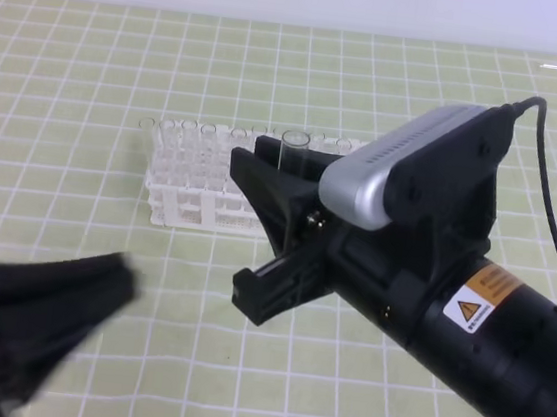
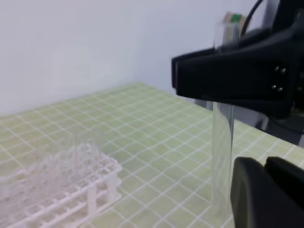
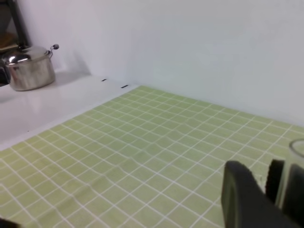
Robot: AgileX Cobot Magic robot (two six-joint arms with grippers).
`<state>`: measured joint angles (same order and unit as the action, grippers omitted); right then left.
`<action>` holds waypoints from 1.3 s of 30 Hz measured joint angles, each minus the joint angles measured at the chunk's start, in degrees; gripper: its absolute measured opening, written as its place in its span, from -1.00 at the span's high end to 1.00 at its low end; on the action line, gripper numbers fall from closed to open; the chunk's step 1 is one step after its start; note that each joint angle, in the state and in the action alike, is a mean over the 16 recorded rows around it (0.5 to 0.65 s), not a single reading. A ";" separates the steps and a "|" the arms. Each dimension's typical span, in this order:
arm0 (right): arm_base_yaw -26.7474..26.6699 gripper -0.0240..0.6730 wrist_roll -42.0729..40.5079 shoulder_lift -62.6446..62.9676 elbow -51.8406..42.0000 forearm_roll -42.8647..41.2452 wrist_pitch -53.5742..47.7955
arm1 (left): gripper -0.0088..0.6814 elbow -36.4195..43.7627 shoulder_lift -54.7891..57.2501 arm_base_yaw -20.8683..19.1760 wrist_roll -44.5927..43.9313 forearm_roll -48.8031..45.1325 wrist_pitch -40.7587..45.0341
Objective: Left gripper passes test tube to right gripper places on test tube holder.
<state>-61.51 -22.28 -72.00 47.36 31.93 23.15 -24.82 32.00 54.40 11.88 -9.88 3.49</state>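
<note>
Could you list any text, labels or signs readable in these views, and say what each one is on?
Black warning triangle with an exclamation mark on a white square: on the orange label of the right arm.
Lines of print on that label's orange part: too small and blurred to read.
Green and tan tag behind the right gripper in the left wrist view: blurred, unreadable.
Nothing else carries text.
</note>
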 joint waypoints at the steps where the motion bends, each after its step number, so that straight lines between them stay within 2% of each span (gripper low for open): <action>1: 0.09 0.69 -0.22 0.11 0.00 0.21 -0.30 | 0.82 0.00 -2.11 0.00 0.00 0.07 1.97; 4: 0.25 0.69 -0.59 0.36 0.00 0.49 -0.96 | 0.94 0.02 -8.53 0.00 -0.01 0.43 7.55; 11: 0.27 0.69 -0.84 0.52 0.00 0.50 -1.48 | 0.98 3.07 -19.99 0.02 0.14 1.85 14.27; 13: 0.27 0.69 -0.84 0.52 0.00 0.50 -1.59 | 0.98 5.33 -22.14 0.02 0.20 2.27 12.64; 21: 0.27 0.69 -0.84 0.56 0.00 0.50 -2.40 | 0.98 17.71 -25.53 -0.01 0.54 3.14 -2.70; 26: 0.27 0.69 -1.18 0.59 0.00 0.55 -2.89 | 0.98 23.52 -25.57 -0.02 0.72 3.17 -7.91; 32: 1.26 0.69 -4.04 0.60 0.00 2.06 -2.72 | 0.98 25.29 -25.60 -0.02 0.72 3.18 -4.38; 39: 5.44 0.69 -7.95 0.60 0.00 4.62 -1.87 | 0.98 25.38 -25.57 -0.02 0.61 3.19 -0.99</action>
<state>-56.07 -30.23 -71.40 47.36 36.55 21.28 0.56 6.43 54.38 12.48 -6.69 2.49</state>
